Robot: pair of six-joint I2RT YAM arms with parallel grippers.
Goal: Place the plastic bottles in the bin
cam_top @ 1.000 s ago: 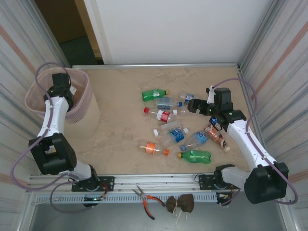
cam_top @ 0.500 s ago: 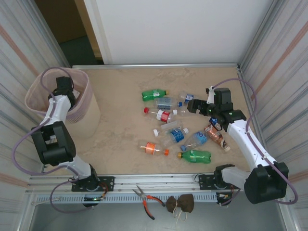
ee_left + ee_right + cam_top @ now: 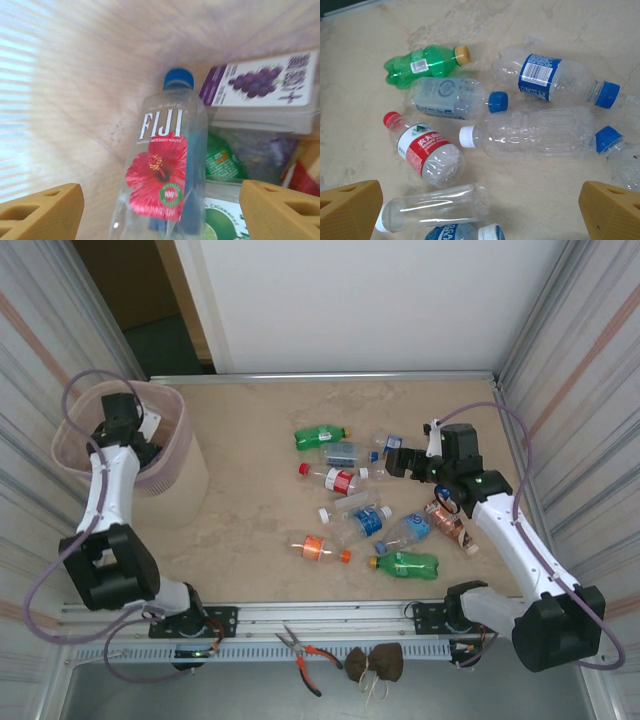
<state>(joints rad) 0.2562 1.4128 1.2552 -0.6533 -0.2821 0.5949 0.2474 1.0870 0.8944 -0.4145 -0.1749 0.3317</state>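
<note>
We see the pale pink bin [image 3: 188, 468] standing upright in the upper left of the overhead view. Inside it lies a clear bottle [image 3: 162, 170] with a blue cap and a red flower label, its cap toward the top of the frame. The others lie on their sides in a loose cluster right of centre: a green bottle [image 3: 318, 436] uppermost, a red-labelled bottle [image 3: 336, 480] below it, and an orange-labelled bottle [image 3: 318, 548] and a second green bottle [image 3: 405, 564] lowest.

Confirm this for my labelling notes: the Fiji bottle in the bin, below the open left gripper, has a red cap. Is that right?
Not quite. The Fiji bottle has a blue cap, not a red one; the left wrist view shows it clearly. The rest stands: it is in the bin, below the open left gripper.
</note>
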